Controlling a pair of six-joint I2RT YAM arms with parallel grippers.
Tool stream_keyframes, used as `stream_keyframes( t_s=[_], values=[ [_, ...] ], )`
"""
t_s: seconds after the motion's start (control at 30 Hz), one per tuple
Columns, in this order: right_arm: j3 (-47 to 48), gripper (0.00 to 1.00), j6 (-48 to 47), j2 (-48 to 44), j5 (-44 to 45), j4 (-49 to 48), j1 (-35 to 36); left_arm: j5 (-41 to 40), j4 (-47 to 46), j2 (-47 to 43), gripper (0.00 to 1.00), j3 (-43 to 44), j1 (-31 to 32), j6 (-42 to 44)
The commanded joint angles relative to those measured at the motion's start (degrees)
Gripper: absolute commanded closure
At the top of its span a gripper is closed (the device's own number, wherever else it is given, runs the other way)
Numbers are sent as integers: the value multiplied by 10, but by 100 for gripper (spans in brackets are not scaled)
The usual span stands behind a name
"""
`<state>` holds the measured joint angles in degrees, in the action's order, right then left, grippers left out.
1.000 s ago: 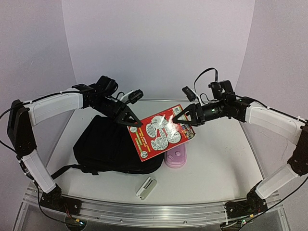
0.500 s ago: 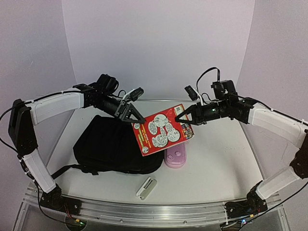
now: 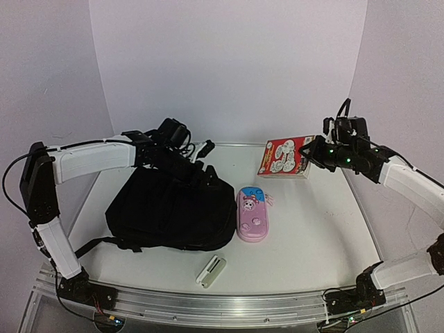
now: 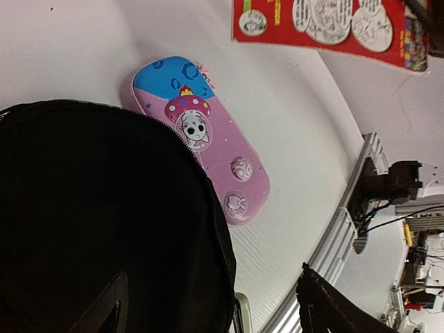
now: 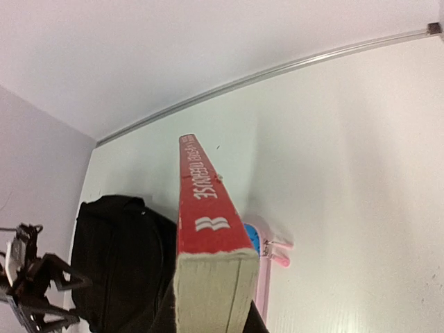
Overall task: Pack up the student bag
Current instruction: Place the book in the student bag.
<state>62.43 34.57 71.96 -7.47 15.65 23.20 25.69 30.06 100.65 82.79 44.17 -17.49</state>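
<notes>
The right fingers [image 3: 309,148] are pinching a red book [image 3: 283,157] above the far right of the counter [image 3: 312,222], well apart from the student bag [image 3: 170,215], which is lying leftward beneath the left fingers [image 4: 333,305], these gaping wide and holding nothing.

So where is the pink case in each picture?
Top external: pink case lies mid-table, just right of the bag.
Left wrist: pink case upper middle, slanting along the bag's edge.
Right wrist: only a sliver of pink case at the bottom, behind the red book.
Shared landmark: the black bag, close by the case in all three.
</notes>
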Motion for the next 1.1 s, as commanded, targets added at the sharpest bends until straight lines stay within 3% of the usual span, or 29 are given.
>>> stream_keyframes(
  t_s=[0.0, 0.2, 0.3, 0.37, 0.67, 0.73, 0.87, 1.07],
  values=[
    [-3, 100, 38, -13, 74, -36, 6, -110, 21, 39, 15, 48, 39, -8],
    [-13, 100, 43, -8, 74, -36, 6, -143, 59, 89, 19, 93, 68, 10],
    [-16, 100, 46, -9, 74, -36, 5, -157, 81, 110, 43, 112, 74, 23],
    [-19, 100, 47, -10, 73, -36, 5, -167, 91, 119, 52, 118, 77, 29],
    [-24, 100, 49, -8, 69, -36, 5, -160, 100, 147, 53, 126, 89, 48],
    [-24, 100, 49, -8, 68, -36, 5, -160, 103, 154, 62, 128, 89, 48],
    [-21, 100, 48, -11, 54, -36, 6, -163, 87, 144, 97, 118, 90, 43],
    [-5, 100, 48, -22, -42, -27, 6, -187, 54, 77, 100, 93, 77, 36]
  ],
)
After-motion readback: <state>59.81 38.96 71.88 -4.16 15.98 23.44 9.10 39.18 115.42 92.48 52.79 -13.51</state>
